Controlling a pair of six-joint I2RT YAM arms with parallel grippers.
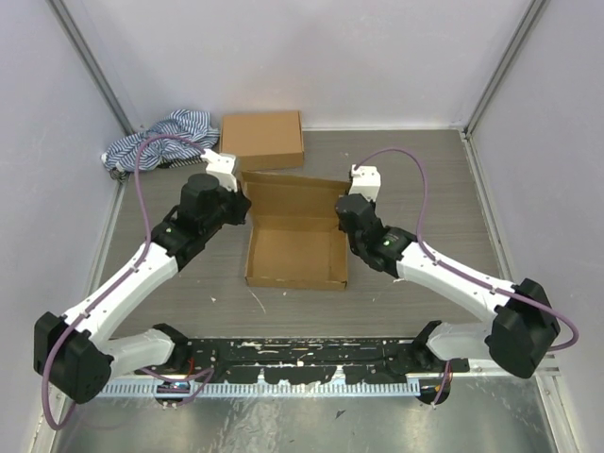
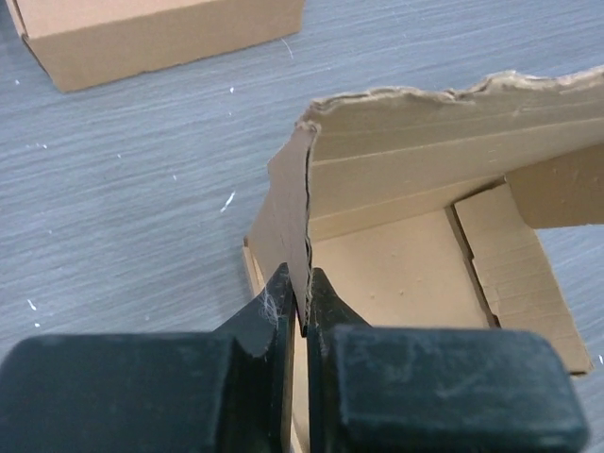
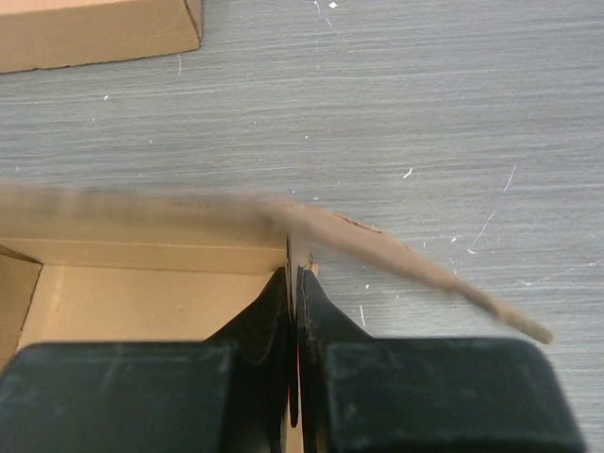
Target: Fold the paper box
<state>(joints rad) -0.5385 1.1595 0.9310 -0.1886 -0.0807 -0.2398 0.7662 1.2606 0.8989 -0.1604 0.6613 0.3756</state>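
Two arms reach in over the grey table (image 1: 425, 189) from the near edge, and the open paper box (image 1: 294, 253) lies flat-bottomed between their pincers, which is where the work has to happen. Its broad rear panel (image 1: 293, 193) leans up just beyond both sets of fingertips, not yet folded over. Farther out past the left pincer (image 1: 236, 196) sits a closed cardboard box (image 1: 262, 139), and farther still, off to that pincer's outer side, a rumpled striped cloth (image 1: 160, 137); neither is touched. The left pincer (image 2: 302, 304) is nearly closed, its tips straddling the left side flap of the raised rear panel, so it pinches that thin card well above the box's side wall. I'd guess this is to swing the panel over the box. I can't tell how firmly it presses. The right pincer (image 3: 293, 283) mirrors it on the panel's right side flap, jaws almost together with the card's edge caught between them. A blurred strip of cardboard (image 3: 396, 250) runs across just ahead of its tips, too smeared to name. Holding both sides at once seems meant to fold the panel forward over the tray.
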